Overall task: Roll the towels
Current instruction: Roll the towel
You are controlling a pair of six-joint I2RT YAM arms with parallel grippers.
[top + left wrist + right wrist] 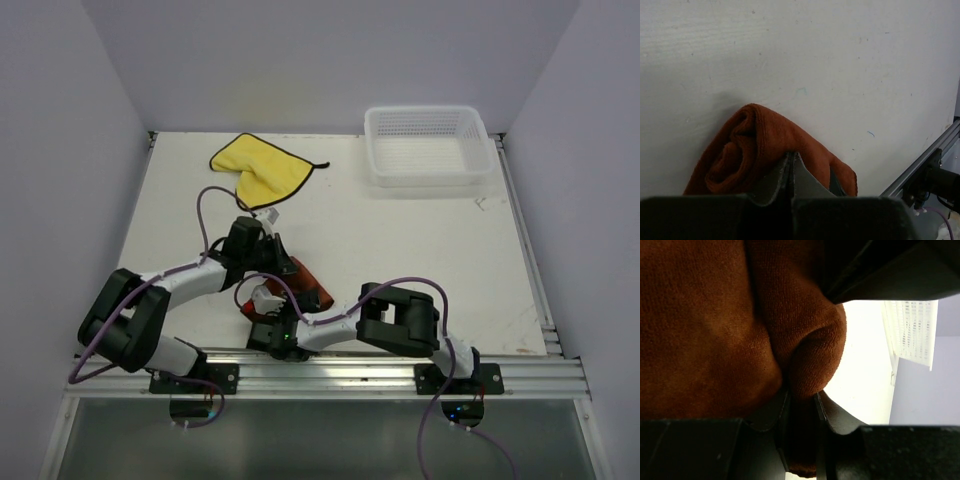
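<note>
From above, I count two towels: yellow towel (262,170) at 12 o'clock, rust towel (315,290) near the front edge between both folded arms, open table (430,270) at 3; left wrist, left gripper (791,156) shut at its roll, grip unclear; right wrist, right gripper (801,400) narrowly parted, clamping rust cloth.

A robotics lab test cell: a white table (420,270) boxed in by plain pale walls (60,150) on three sides, an aluminium rail (360,378) along the table's near edge carrying two bolted arm bases (195,380) and loose purple cables (201,215).
</note>
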